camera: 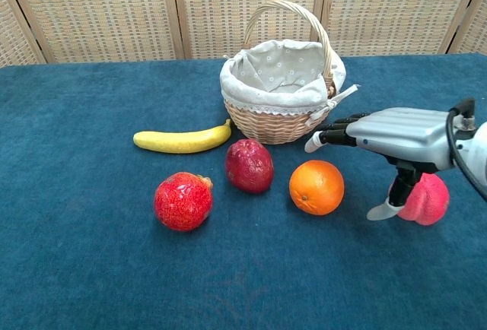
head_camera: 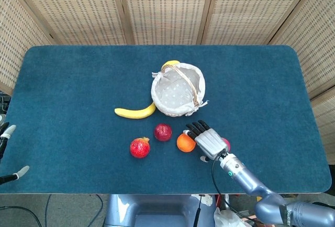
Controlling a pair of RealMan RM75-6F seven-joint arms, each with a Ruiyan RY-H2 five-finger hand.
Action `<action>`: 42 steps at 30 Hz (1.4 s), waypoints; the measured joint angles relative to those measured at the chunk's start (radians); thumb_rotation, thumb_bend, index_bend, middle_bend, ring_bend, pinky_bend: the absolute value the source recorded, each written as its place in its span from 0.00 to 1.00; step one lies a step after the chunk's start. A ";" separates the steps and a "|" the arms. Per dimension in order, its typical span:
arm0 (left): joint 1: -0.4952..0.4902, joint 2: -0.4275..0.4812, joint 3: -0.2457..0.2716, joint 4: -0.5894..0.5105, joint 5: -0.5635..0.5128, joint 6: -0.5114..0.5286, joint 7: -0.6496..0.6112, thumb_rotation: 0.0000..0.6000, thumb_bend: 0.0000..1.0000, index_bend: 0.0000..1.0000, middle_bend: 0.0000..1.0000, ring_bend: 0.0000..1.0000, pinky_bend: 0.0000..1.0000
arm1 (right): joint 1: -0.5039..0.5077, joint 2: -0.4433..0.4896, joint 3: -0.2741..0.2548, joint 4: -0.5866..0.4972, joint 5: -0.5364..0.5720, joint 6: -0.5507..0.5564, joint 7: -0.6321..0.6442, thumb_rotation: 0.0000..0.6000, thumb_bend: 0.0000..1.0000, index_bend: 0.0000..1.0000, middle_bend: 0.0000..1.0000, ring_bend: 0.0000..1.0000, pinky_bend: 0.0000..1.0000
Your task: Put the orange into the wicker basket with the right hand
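While above orange | right hand flat, fingers spread | grasping nothing

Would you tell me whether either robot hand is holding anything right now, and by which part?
Nothing is held. The right robot hand hovers open, fingers extended, above and beside the orange, without touching it.

A blue-carpeted table stands before woven screens in wooden frames. Below the table's near edge, cables lie on a grey floor.
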 measured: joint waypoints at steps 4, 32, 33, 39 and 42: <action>0.000 0.006 0.000 0.002 -0.002 0.001 -0.019 1.00 0.00 0.00 0.00 0.00 0.00 | 0.045 -0.064 0.013 0.024 0.122 -0.008 -0.075 1.00 0.00 0.14 0.12 0.02 0.07; -0.011 0.019 -0.004 0.003 -0.022 -0.018 -0.049 1.00 0.00 0.00 0.00 0.00 0.00 | 0.201 -0.001 0.182 -0.136 0.114 0.168 -0.047 1.00 0.36 0.53 0.54 0.43 0.56; -0.012 0.019 -0.005 0.003 -0.024 -0.018 -0.048 1.00 0.00 0.00 0.00 0.00 0.00 | 0.221 -0.002 0.201 -0.129 0.128 0.160 -0.042 1.00 0.37 0.53 0.54 0.43 0.56; -0.025 0.018 -0.016 0.001 -0.054 -0.042 -0.047 1.00 0.00 0.00 0.00 0.00 0.00 | 0.348 -0.062 0.268 -0.004 0.237 0.132 -0.046 1.00 0.37 0.53 0.54 0.43 0.50; -0.033 0.017 -0.021 0.000 -0.069 -0.057 -0.045 1.00 0.00 0.00 0.00 0.00 0.00 | 0.392 -0.106 0.274 0.089 0.283 0.125 -0.061 1.00 0.37 0.53 0.54 0.43 0.45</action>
